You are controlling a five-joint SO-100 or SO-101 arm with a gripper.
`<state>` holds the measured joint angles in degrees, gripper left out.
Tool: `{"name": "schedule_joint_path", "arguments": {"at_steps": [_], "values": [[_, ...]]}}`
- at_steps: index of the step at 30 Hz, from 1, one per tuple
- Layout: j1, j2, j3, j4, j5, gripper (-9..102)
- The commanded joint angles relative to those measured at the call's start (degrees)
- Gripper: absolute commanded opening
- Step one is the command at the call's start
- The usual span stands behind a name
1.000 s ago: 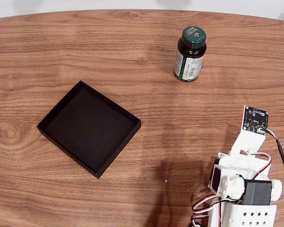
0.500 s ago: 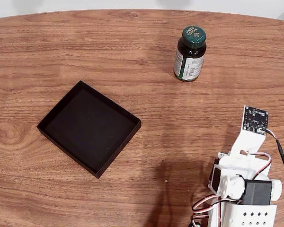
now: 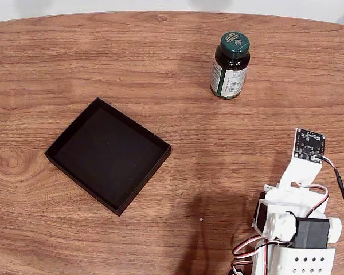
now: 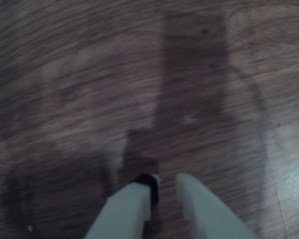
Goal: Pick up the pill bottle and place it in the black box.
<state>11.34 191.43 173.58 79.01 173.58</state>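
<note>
Nearest, in the wrist view, the gripper (image 4: 164, 191) hangs over bare wood, its pale fingers nearly together with nothing between them. The arm (image 3: 295, 229) sits folded at the bench (image 3: 132, 57) edge, its base cut off. The black box (image 3: 108, 154) lies empty mid-bench; the pill bottle (image 3: 230, 66) stands upright at the far side, well apart from both. Nothing is grasped yet; the next move likely calls for reaching out with the gripper spread. The wrist view is blurred.

We see the fixed view bright, evenly lit and sharp, with soft shadows on the table (image 3: 160, 57); the wrist view looks dim, blurred, purplish.
</note>
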Motion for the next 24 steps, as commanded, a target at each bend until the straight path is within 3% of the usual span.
{"name": "schedule_joint_path", "arguments": {"at_steps": [1, 17, 22, 24], "values": [[0.53, -0.35, 0.00, 7.65, -1.76, 0], [0.53, -0.35, 0.00, 7.65, -1.76, 0], [-13.89, -0.09, 0.00, 7.65, -1.32, 0], [-15.38, -0.09, 0.00, 7.65, -1.85, 0]]}}
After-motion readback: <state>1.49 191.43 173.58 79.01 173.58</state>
